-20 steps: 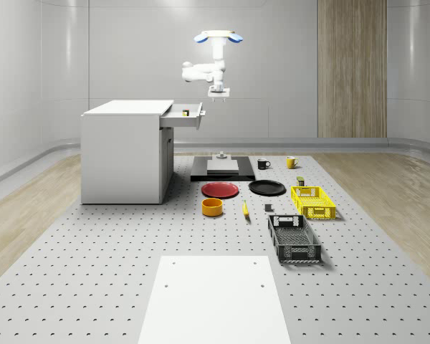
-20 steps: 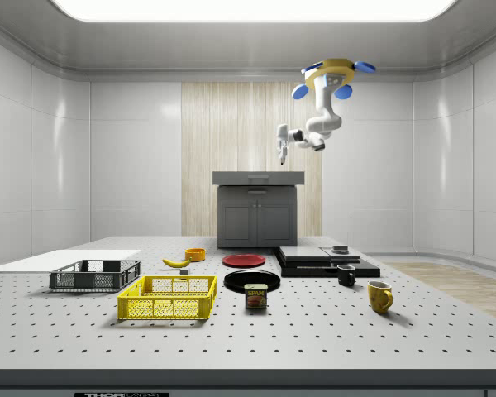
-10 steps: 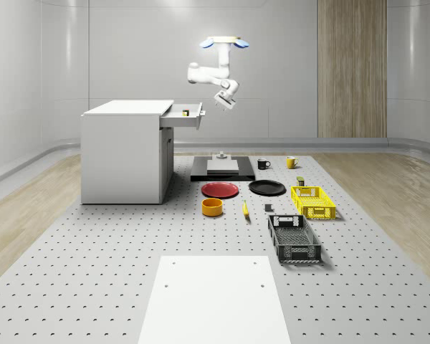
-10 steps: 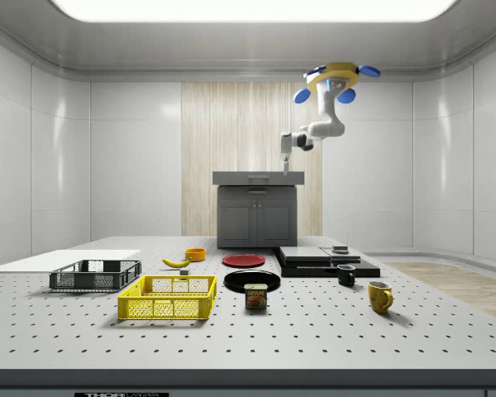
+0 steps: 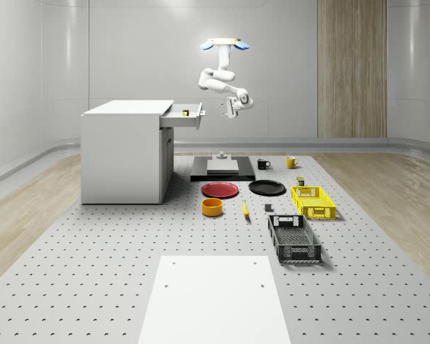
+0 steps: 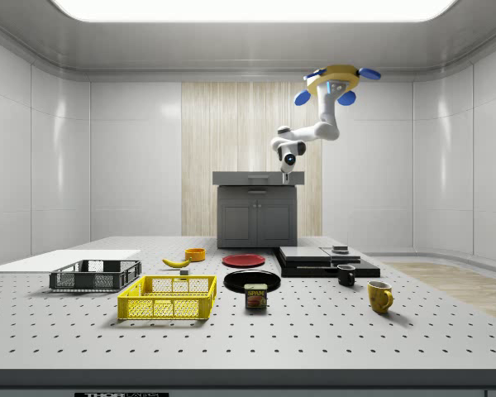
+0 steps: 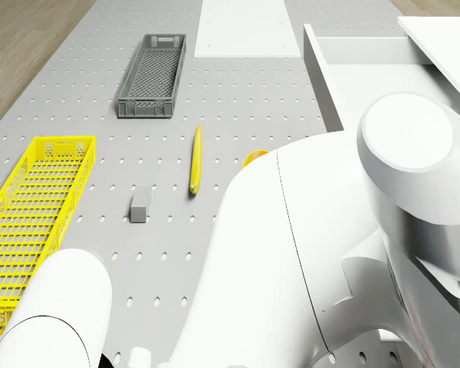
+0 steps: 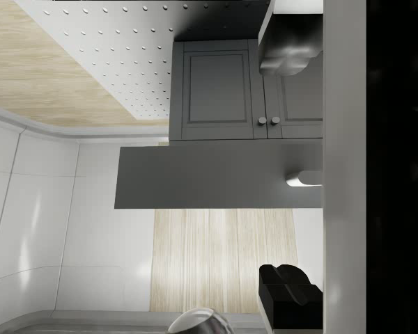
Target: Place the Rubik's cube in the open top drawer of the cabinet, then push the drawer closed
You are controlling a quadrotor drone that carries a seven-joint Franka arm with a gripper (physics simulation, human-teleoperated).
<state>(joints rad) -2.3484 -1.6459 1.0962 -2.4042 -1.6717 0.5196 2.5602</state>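
Now the gripper (image 5: 231,110), state unclear, has swung out from the still-open drawer (image 5: 184,117).

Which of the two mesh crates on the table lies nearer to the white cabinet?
The dark grey crate lies nearer to the cabinet. In the drone view it sits closer to the open drawer, while the yellow crate lies further out.

Yellow basket (image 5: 313,201), dark crate (image 5: 294,239), red plate (image 5: 221,190), banana (image 7: 195,160), possibly two mugs (image 6: 379,295)
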